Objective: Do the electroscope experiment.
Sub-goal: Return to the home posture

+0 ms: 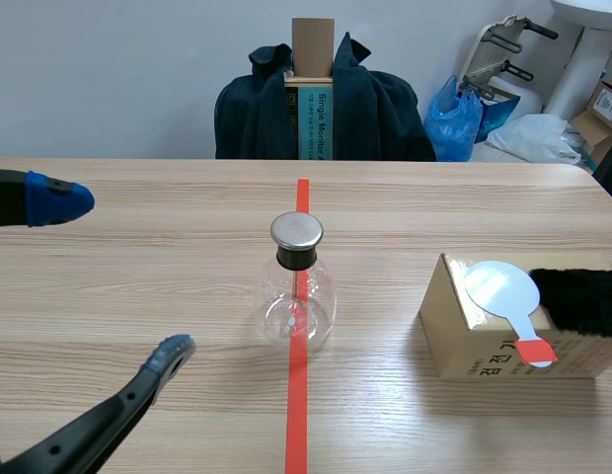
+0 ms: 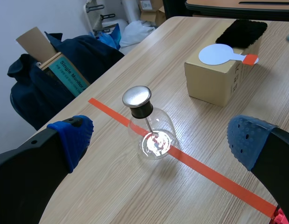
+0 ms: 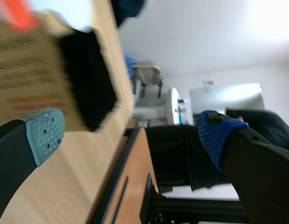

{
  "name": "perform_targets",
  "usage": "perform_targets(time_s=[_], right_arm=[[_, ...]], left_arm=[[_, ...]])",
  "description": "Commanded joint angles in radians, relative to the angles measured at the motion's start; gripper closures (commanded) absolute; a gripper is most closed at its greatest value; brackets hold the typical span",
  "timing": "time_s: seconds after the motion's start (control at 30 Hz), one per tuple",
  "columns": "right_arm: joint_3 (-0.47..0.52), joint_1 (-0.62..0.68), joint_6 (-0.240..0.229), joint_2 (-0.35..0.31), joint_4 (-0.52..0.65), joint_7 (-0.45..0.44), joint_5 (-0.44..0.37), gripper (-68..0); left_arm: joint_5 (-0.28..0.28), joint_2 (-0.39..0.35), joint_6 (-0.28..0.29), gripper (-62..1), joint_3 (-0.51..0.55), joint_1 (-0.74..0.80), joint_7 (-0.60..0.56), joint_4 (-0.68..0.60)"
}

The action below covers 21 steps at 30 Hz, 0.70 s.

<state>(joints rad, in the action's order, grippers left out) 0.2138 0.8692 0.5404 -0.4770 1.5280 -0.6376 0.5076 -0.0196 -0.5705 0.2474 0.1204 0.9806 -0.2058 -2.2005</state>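
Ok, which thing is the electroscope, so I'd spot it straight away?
Find the orange-red tape line down the middle of the wooden table. The electroscope stands on it: a round glass flask with a black neck and flat silver cap. Unlike the cardboard box nearby, it is see-through.

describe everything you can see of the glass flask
The flask is clear glass with a round body and a short neck, plugged by a black stopper under a flat round metal cap. A thin rod runs from the stopper down into the body. It stands upright on the table, on the red tape line. Only the table touches it; the open left gripper and the box are apart from it.
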Motion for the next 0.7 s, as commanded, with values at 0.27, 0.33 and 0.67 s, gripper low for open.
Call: perform_targets(time_s=[0.27,0.33,0.67], right_arm=[[0.198,-0.112,-0.415,-0.079,0.306,0.107,-0.314,-45.5],[0.198,-0.153,-0.462,-0.099,0.365,0.177,-0.345,-45.5],[0.012,-0.289,-0.624,-0.159,0.546,0.484,-0.399,-45.6]], left_arm=[[-0.041,0.005,0.001,-61.8,-0.007,-0.003,-0.008,-0.005],[-0.047,0.005,0.002,-61.8,-0.007,-0.003,-0.003,-0.005],[-0.047,0.005,0.001,-61.8,-0.007,-0.003,-0.002,-0.005]])
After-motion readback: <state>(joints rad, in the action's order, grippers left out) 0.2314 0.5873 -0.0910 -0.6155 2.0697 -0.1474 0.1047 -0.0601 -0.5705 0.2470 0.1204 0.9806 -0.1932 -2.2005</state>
